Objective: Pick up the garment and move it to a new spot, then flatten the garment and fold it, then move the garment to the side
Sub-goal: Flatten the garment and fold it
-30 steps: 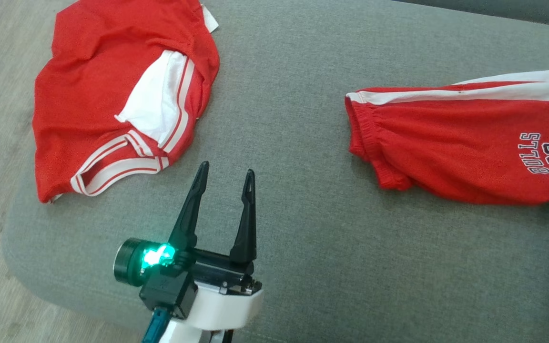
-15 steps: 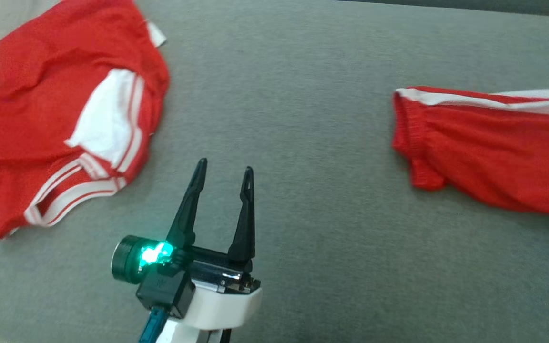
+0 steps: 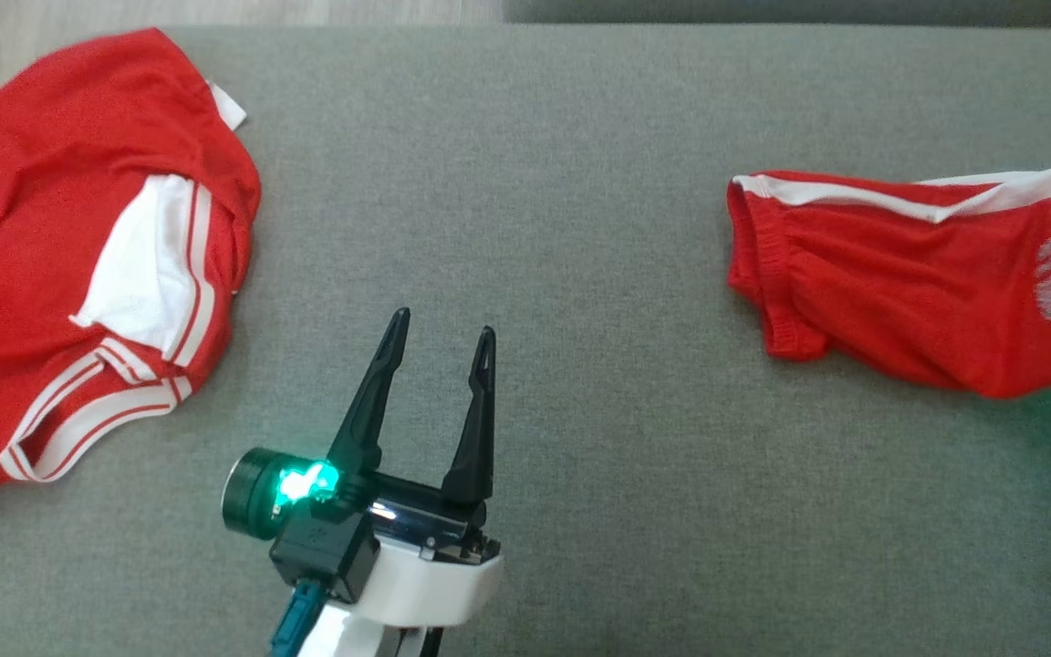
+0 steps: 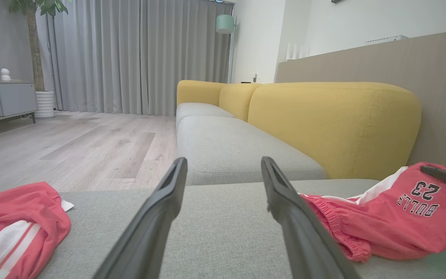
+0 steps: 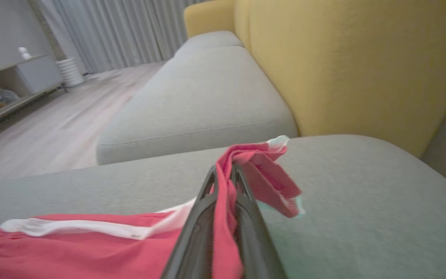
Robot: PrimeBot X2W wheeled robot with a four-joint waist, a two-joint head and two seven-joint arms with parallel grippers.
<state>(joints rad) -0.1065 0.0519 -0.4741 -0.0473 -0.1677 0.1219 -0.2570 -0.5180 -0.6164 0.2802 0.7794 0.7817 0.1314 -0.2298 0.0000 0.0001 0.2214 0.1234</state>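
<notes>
Red shorts (image 3: 881, 292) in right claw (image 5: 224, 170) pinch; left claw (image 3: 443, 324) spread over grey cushion (image 3: 626, 274)

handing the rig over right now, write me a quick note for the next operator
Left gripper: open, holding nothing, over the grey cushion between the two garments.
Right gripper: shut on an edge of the Bulls shorts, which lie mostly on the cushion.
Second red garment: crumpled at the left.
Done: grip taken.
To do: carry, flatten, fold, set aside.

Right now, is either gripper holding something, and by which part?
The right gripper pinches the red shorts by a bunched fold at the leg end. The left gripper holds nothing.
</notes>
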